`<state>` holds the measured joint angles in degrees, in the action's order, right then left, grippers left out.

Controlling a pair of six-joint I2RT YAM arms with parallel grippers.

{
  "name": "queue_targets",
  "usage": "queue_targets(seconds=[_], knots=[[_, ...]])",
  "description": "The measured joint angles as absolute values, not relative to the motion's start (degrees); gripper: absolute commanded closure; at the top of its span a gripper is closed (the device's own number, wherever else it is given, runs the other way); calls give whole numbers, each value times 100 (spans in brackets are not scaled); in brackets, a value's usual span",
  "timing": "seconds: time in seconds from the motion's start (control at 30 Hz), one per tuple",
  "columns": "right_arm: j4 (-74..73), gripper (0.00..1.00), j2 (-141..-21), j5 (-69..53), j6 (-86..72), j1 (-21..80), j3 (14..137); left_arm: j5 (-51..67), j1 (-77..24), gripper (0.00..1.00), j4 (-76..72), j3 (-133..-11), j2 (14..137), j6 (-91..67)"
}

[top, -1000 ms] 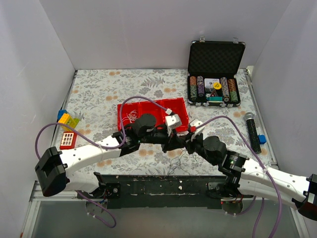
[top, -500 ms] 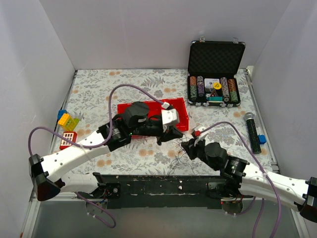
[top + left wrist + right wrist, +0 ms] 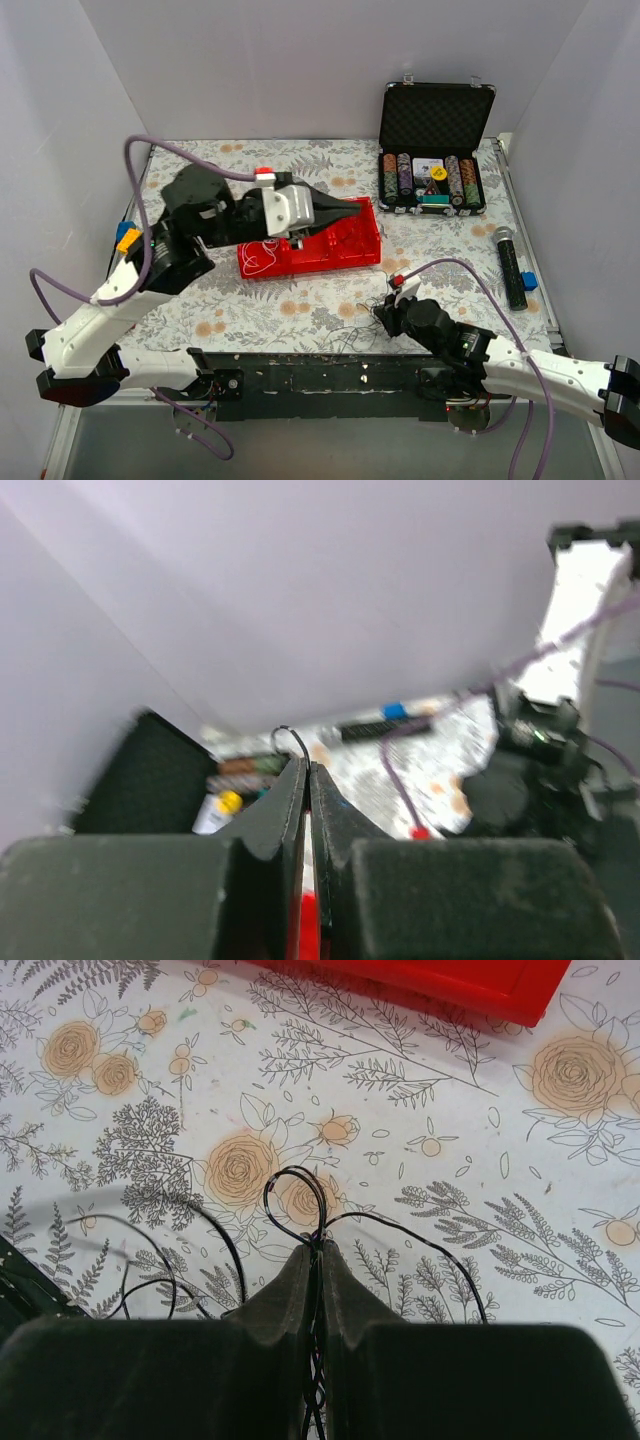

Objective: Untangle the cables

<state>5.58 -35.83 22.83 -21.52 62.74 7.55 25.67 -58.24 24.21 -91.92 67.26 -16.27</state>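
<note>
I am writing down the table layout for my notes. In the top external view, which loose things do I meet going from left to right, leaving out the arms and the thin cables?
Toy blocks → red tray → open chip case → microphone.

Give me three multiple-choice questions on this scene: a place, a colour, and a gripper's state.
1. Where is the poker chip case? A) back right of the table B) front left C) front middle
2. What colour is the tray? A) blue B) red C) green
3. How is the right gripper? A) wide open B) shut on nothing C) shut on thin black cables
Answers: 1 A, it stands open by the far right corner; 2 B, its walls are red; 3 C, its fingers pinch the looping cables.
</note>
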Motion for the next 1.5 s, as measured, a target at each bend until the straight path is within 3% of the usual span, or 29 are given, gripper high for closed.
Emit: queue_targets(seconds=[0.17,0.47,0.73,1.17,1.4,1.5], knots=[[526,89,-3723,2283,-2320,6274,744,2174,-5824,100,1890,-9924,6718,-1007],[513,89,-3793,2276,-2532,6274,744,906,-5826,100,-351,-9852,6847,845],[416,91,-3782,2281,-2578,6274,744,-248,-5627,100,-2585,-10742,8152,1785],[307,99,-4104,2324,-2858,6274,749,180,-5151,99,-3363,-13902,9618,2132],[-113,99,-4915,2718,-3774,6274,1109,657,-4368,100,-3771,-14186,9983,2182],[-631,99,-5365,2969,-4563,6285,1538,668,-3599,100,-3868,-14162,10097,2001]])
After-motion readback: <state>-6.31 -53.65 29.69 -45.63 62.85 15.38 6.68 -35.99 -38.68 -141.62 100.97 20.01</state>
